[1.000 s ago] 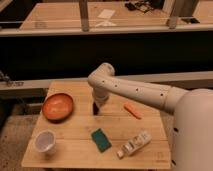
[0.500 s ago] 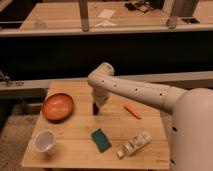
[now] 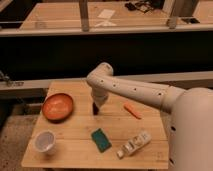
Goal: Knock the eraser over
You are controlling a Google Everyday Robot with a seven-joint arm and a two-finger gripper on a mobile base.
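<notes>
The eraser (image 3: 95, 109) is a small dark block held above the wooden table (image 3: 75, 155), just right of the orange bowl (image 3: 57, 106); only its lower part shows below my wrist. My gripper (image 3: 96, 103) hangs straight down from the white arm and is closed on the eraser. The gripper and the eraser blend into one dark shape, so I cannot make out where they touch.
A green sponge pad (image 3: 101, 139) lies in front of the eraser. A thin orange marker (image 3: 132, 110) lies to the right. A white cup (image 3: 44, 141) stands front left. A small white bottle (image 3: 133, 145) lies front right. A railing runs behind the table.
</notes>
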